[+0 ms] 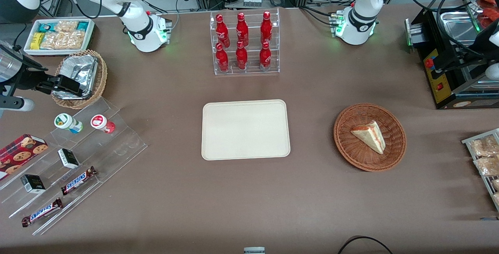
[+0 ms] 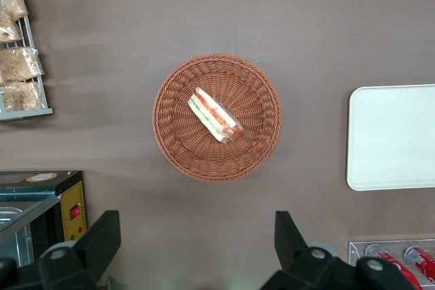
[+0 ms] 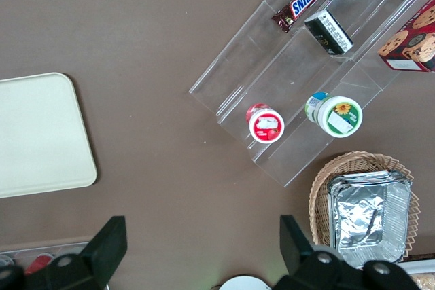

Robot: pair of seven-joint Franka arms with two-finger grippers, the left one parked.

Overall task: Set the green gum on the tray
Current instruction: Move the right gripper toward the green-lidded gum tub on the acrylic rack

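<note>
The green gum (image 1: pixel 67 122) is a small bottle with a white lid bearing a green and yellow mark. It lies on its side on a clear acrylic step rack (image 1: pixel 78 160), beside the red-lidded gum (image 1: pixel 101 123). It also shows in the right wrist view (image 3: pixel 338 115). The cream-beige tray (image 1: pixel 245 129) lies bare at the table's middle and shows in the right wrist view (image 3: pixel 41 134). My right gripper (image 1: pixel 68 84) is open and empty, held high over the foil basket, farther from the front camera than the gum. In the right wrist view the gripper (image 3: pixel 202 246) has its jaws wide apart.
A wicker basket of foil containers (image 1: pixel 80 75) sits under the gripper. The rack also holds Snickers bars (image 1: pixel 78 180), small black boxes (image 1: pixel 68 158) and a cookie box (image 1: pixel 21 150). A white snack bin (image 1: pixel 58 35), a cola bottle rack (image 1: pixel 245 43) and a sandwich basket (image 1: pixel 369 137) stand around.
</note>
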